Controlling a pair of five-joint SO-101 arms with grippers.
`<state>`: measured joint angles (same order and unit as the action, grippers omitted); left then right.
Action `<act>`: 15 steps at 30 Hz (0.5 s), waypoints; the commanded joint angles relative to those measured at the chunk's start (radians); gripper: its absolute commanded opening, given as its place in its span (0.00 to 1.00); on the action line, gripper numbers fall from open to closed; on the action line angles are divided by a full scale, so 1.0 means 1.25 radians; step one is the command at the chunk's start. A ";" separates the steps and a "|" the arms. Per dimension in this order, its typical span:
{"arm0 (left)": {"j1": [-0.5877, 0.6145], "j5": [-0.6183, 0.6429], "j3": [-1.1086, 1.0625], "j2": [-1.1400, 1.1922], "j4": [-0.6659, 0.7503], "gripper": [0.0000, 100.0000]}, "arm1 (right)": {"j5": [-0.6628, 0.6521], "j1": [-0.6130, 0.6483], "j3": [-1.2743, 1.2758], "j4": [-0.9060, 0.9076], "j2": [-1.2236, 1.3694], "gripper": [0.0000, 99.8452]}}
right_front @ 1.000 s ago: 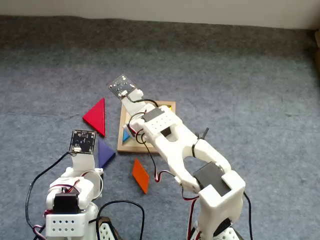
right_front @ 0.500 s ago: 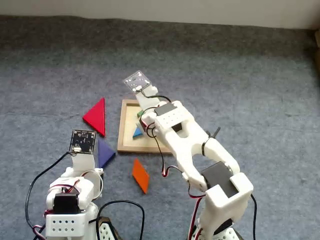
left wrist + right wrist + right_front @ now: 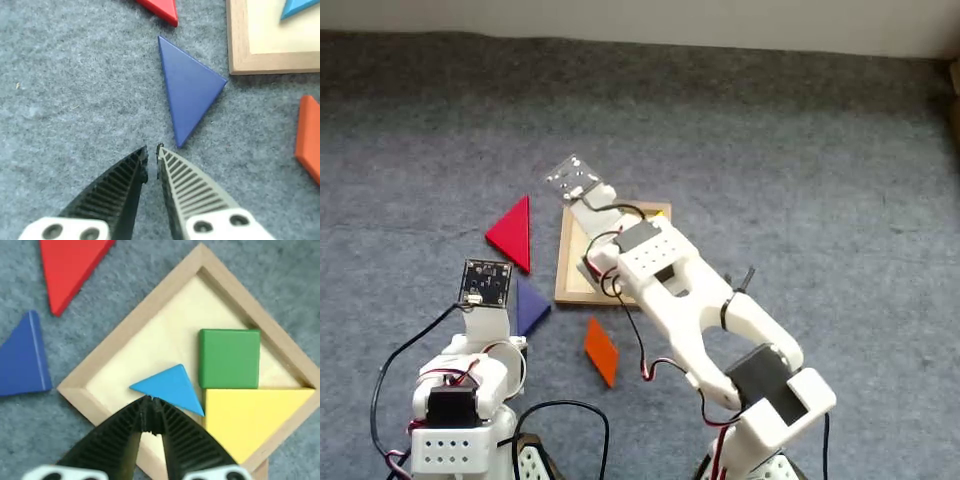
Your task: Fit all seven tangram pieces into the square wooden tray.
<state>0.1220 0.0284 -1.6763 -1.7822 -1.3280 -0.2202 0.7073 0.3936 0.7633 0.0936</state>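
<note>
The right gripper (image 3: 150,415), pressed together and empty, sits at the light blue triangle (image 3: 170,387) inside the tray (image 3: 132,322); a push could jam it askew against the green square (image 3: 229,359), blocking remaining pieces.

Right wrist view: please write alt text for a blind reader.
The right gripper, fingers shut, hangs over a square wooden tray holding a green square, a yellow triangle and a light blue triangle. A red triangle and a dark blue triangle lie outside on grey carpet.
</note>
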 commanded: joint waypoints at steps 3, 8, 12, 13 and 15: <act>0.004 -0.005 -0.015 -0.029 -0.004 0.05 | -0.007 0.012 -0.009 -0.001 0.030 0.02; 0.004 -0.005 -0.015 -0.029 -0.004 0.05 | -0.005 0.021 -0.069 0.003 0.104 0.02; 0.004 -0.005 -0.015 -0.029 -0.004 0.05 | -0.005 0.026 -0.094 0.002 0.104 0.02; 0.004 -0.005 -0.015 -0.029 -0.004 0.05 | -0.005 0.026 -0.095 0.001 0.106 0.02; 0.004 -0.005 -0.015 -0.029 -0.004 0.05 | -0.004 0.026 -0.096 -0.002 0.109 0.02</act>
<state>0.1220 0.0284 -1.6763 -1.7822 -1.3280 -0.2232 0.7273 0.3245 0.7633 0.2394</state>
